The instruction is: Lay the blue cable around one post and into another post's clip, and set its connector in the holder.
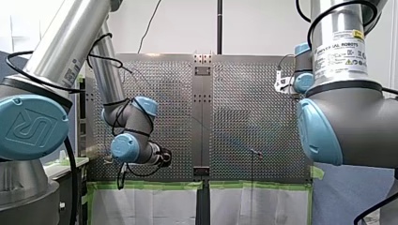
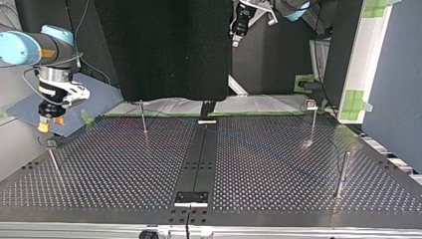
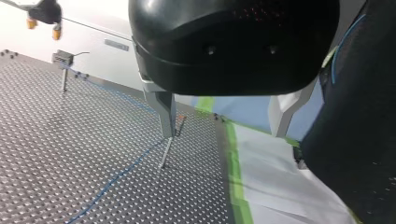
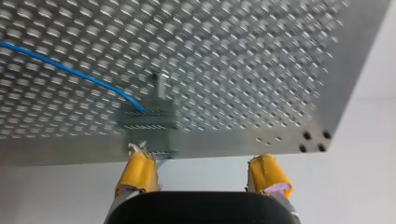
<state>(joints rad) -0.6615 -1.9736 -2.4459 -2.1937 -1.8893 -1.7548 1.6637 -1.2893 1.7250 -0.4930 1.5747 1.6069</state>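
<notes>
Spread and empty hang my left end effector [image 3: 224, 133] and right end effector [image 4: 203, 163]. Along the perforated metal bench [image 4: 257, 56] lies the thin blue cable [image 4: 70, 71], ending at a grey ribbed block [image 4: 147, 119]. Light and limp, I judge; I'd pinch near that end.

In the top view, counting from the table's [image 2: 259, 199] middle, the holder post [image 2: 52, 152] is standing at nine o'clock, a far post [image 2: 143, 117] at eleven, the clip post [image 2: 312, 122] at two and a near post [image 2: 342, 174] at three. The cable [image 4: 65, 69] is running into the holder [image 4: 147, 116] on top of that first post.
</notes>
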